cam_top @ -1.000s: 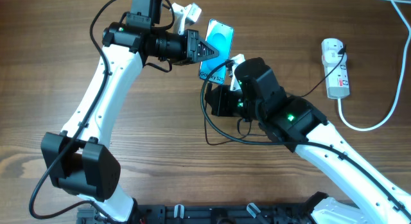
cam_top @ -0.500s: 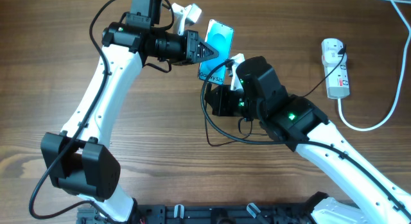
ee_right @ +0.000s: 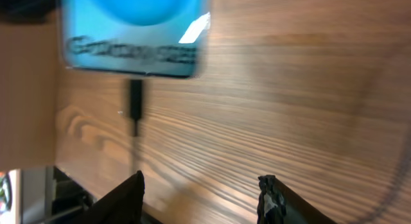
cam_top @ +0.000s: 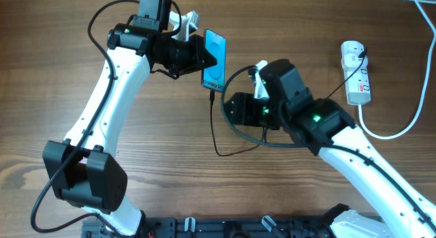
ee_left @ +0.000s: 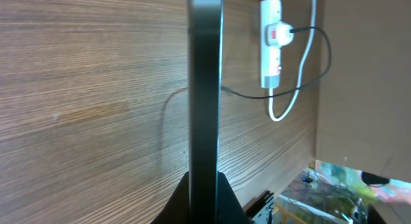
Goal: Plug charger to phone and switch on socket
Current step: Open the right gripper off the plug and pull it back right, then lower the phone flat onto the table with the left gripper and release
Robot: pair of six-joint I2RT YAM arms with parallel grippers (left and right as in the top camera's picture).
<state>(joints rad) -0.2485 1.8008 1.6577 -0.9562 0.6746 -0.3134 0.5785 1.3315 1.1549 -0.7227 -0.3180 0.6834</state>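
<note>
My left gripper [cam_top: 203,58] is shut on the phone [cam_top: 214,54], holding it above the table, turquoise screen up. In the left wrist view the phone [ee_left: 205,83] shows edge-on between the shut jaws of the left gripper [ee_left: 205,201]. The charger's connector [ee_right: 135,99] sits in the phone's [ee_right: 135,31] lower edge, and its thin black cable [cam_top: 216,132] hangs down and curls under my right arm toward the socket [cam_top: 357,73]. My right gripper [ee_right: 202,198] stands open and empty just below the connector. In the overhead view the right gripper [cam_top: 230,108] is to the lower right of the phone.
The socket [ee_left: 271,41] lies at the table's right side with a plug in it. Its thick white cord [cam_top: 392,131] loops off toward the right edge. A black rail [cam_top: 225,228] runs along the table's front edge between the arm bases.
My right gripper has opened, let go of the connector and drawn back to the right. My left gripper has carried the phone a little left, with the connector still in it.
</note>
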